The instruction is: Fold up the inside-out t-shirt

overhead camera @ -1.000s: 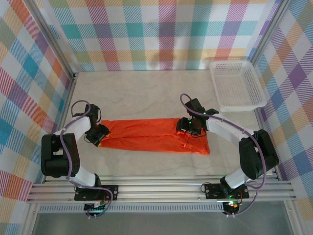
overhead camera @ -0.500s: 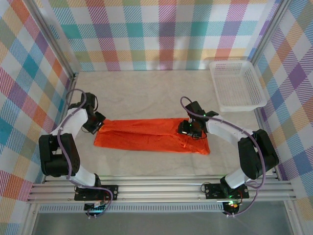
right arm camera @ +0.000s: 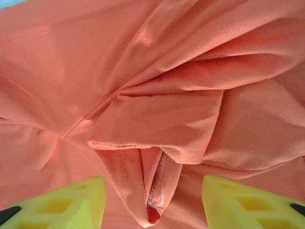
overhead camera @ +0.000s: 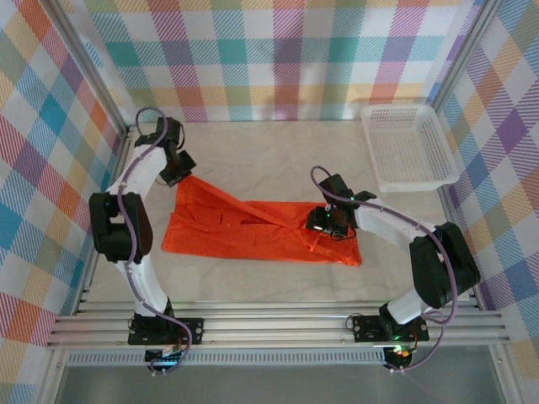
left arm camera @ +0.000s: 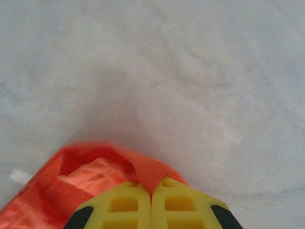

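At the far left of the bench (overhead camera: 253, 151), the left fingers (overhead camera: 179, 171) were clenched on a corner of the shirt (overhead camera: 253, 231), which stretched toward the back. The rest of the shirt lay as a long band across the bench's middle. The right fingers (overhead camera: 324, 220) stood spread over its bunched right end, a fold between them. A basket (overhead camera: 408, 147) sat far right.

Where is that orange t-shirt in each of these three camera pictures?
Top external: the t-shirt lies across the middle, left corner stretched toward the back.
Left wrist: bottom left, corner pinched by the left gripper.
Right wrist: bunched folds above the open right gripper.
Shared landmark: that pinched corner, at the left gripper in the top view.
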`<state>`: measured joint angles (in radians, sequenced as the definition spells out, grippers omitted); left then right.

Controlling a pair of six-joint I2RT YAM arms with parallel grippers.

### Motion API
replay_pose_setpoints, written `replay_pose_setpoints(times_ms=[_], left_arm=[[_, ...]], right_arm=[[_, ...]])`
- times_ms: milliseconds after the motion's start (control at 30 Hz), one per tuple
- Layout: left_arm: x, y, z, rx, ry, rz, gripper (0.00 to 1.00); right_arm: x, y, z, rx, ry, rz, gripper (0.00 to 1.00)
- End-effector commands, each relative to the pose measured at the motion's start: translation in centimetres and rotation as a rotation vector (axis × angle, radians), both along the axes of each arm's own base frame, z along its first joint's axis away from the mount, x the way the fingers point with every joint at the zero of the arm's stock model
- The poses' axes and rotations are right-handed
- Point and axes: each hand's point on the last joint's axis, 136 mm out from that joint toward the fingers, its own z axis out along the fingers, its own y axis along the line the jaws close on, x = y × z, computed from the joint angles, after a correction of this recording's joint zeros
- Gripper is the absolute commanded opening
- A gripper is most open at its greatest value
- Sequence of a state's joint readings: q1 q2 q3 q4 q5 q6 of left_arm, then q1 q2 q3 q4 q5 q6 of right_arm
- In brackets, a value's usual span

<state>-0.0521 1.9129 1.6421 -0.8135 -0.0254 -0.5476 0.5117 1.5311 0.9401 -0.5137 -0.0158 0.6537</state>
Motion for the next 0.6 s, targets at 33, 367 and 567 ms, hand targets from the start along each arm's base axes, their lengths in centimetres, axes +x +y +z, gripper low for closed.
replay_pose_setpoints(times_ms=[33, 367, 567], left_arm=[[-0.9, -0.8, 0.7, 0.129, 0.032, -0.095, 0.00], [-9.2, 2.3, -1.6, 0.258, 0.100, -0.025, 0.00], [-13.5, 1.9, -4.0, 0.196, 0.133, -0.011, 0.00]], right_arm=[[0.0, 0.1, -0.9, -0.007, 0.019, -0.017, 0.56], [0.0, -0.4, 0.8, -0.019, -0.014, -0.016, 0.52], [0.7, 0.6, 1.2, 0.003, -0.009, -0.005, 0.50]])
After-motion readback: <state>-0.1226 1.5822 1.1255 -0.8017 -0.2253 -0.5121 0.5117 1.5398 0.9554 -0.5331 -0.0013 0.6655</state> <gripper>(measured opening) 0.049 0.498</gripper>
